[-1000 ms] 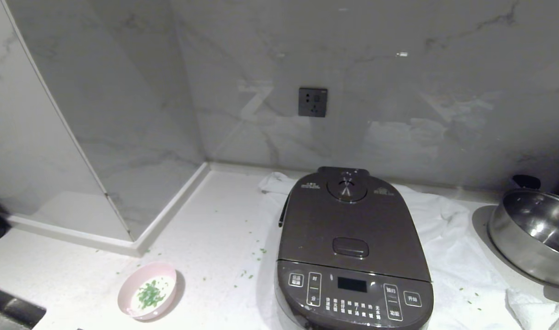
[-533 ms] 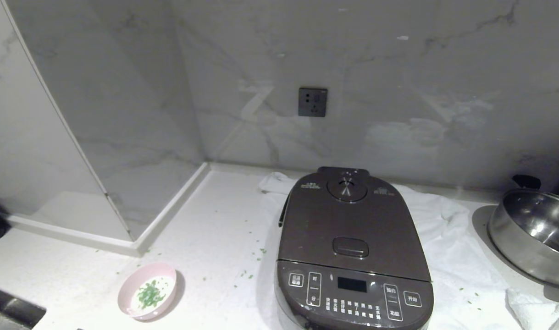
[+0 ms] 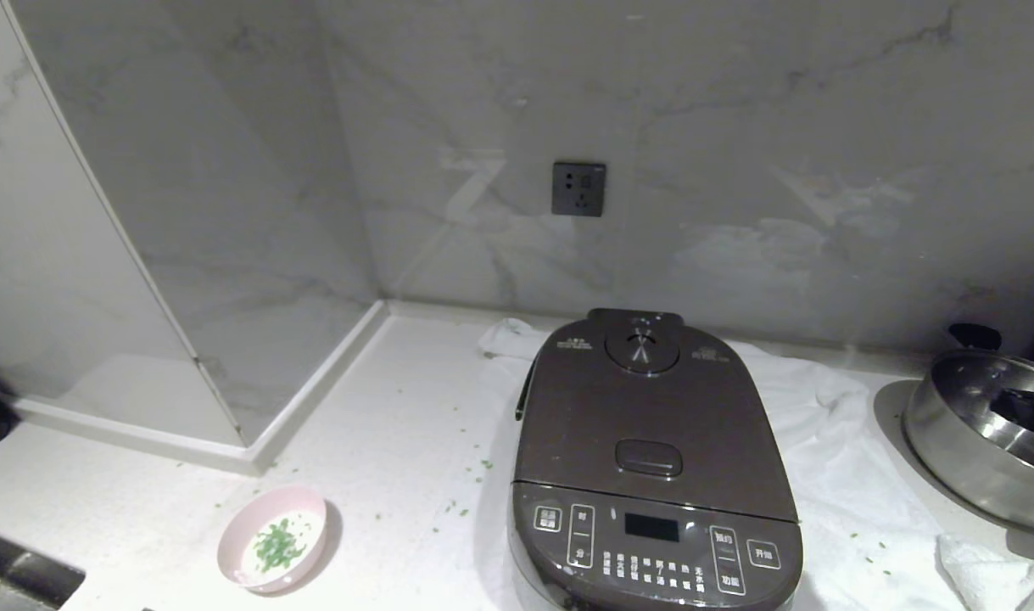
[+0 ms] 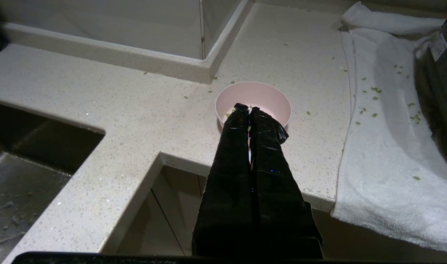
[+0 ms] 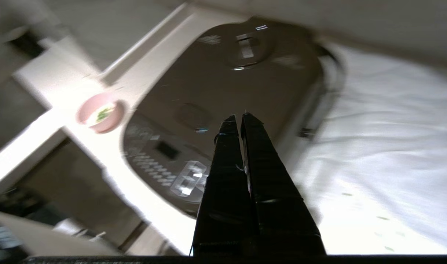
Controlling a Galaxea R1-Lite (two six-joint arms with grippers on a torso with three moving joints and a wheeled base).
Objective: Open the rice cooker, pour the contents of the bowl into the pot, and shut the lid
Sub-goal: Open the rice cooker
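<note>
Lid (image 3: 648, 416) sits closed on rice cooker (image 3: 652, 475), bowl (image 3: 272, 549) near-left; right gripper (image 5: 237, 117) clenched, right of the cooker; left gripper (image 4: 249, 109) clenched, empty.

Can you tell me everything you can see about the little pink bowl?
The bowl is small, round and pale pink inside and out, and looks like smooth plastic or ceramic. It stands upright on the speckled white counter, to the left of the rice cooker and apart from it. Chopped green bits lie inside, with a few scattered nearby. Nothing grips it.
</note>
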